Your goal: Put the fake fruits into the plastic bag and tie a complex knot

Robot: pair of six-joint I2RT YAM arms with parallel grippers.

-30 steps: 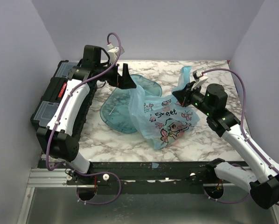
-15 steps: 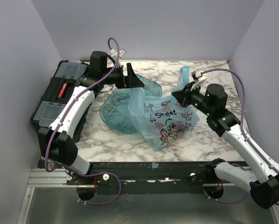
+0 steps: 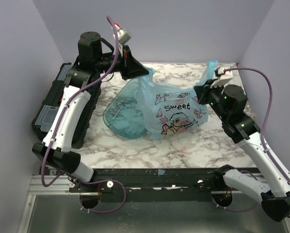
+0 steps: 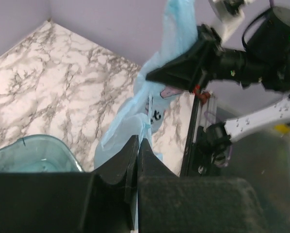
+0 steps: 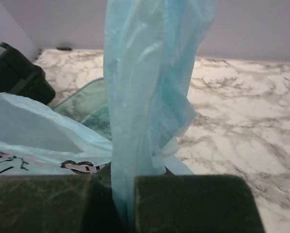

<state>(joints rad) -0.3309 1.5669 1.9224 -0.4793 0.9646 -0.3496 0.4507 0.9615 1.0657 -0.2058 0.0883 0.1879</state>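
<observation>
Bag, opposite top corners pinched in left fingers and right fingers.

White-and-grey marble tabletop, plain lavender walls closing in on three sides, black toolbox along the left edge, aluminium rail in front, soft even light

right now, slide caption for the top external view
Left gripper and right gripper each pinch an end of the plastic bag, stretched between them beside a teal tray
</observation>
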